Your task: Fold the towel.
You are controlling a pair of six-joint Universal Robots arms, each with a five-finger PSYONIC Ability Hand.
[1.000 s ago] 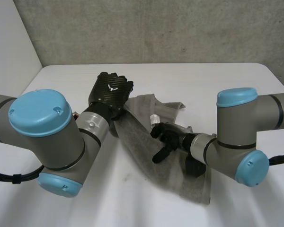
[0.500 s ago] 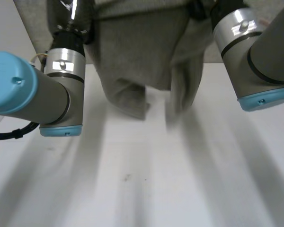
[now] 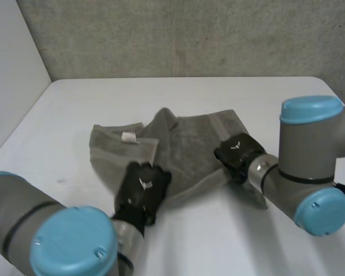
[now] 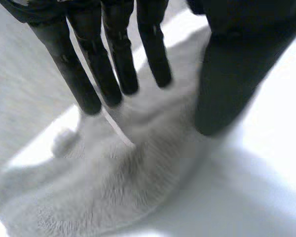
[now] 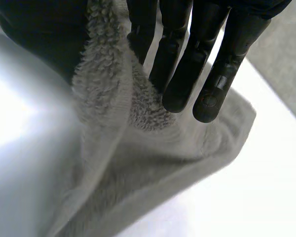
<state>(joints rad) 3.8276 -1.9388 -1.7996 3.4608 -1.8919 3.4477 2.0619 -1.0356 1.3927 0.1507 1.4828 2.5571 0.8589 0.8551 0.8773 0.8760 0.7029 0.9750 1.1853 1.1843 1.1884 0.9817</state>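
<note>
The left hand (image 3: 142,188) sits at about 7 o'clock on the towel (image 3: 190,144), over its near edge. In the left wrist view its fingers (image 4: 113,74) reach out straight, spread from the thumb, with their tips on or just above the cloth and nothing gripped. The grey towel lies rumpled near the middle of the white worktop (image 3: 218,241). A fold is humped up toward 12 o'clock, and a small white label (image 3: 128,136) shows at about 10 o'clock. The right hand (image 3: 237,154) is at the towel's 4 o'clock edge. In the right wrist view a ridge of cloth rises between its thumb and straight fingers (image 5: 187,74), pinched there.
</note>
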